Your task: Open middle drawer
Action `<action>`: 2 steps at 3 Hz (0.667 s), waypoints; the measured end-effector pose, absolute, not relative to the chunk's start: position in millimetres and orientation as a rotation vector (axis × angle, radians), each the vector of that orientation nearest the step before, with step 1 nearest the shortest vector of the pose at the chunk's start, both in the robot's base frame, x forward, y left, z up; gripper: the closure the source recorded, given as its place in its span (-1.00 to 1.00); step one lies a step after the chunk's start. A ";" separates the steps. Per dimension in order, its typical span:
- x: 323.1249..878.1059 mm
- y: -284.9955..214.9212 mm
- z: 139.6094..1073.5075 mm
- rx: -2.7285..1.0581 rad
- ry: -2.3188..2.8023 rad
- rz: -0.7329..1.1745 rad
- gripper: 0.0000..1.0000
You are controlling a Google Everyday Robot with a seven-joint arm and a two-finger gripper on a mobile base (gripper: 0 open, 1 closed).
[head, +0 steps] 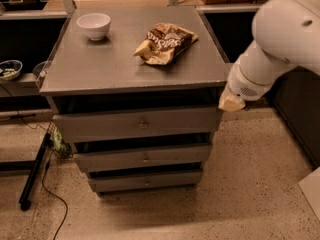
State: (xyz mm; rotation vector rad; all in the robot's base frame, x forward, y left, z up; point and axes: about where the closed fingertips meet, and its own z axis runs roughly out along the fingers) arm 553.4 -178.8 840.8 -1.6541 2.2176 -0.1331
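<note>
Grey and flat-fronted, the middle drawer (142,157) sat between the taller top drawer (137,124) and the bottom drawer (145,181) under the table (100,71), its small round knob (145,158) at the centre and its front looking pushed in. The hand (231,102), a cream tip on the white arm (280,39), hung just beside the table's right front corner, level with the top drawer and well apart from the middle one; whether it was spread or pressed together could not be told. A white bowl (94,25) and a crumpled snack bag (165,43) lay on the table.
</note>
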 end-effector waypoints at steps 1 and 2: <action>558.6 -181.1 811.2 -1.571 2.254 -0.055 1.00; 563.3 -180.3 785.2 -1.524 2.274 0.043 1.00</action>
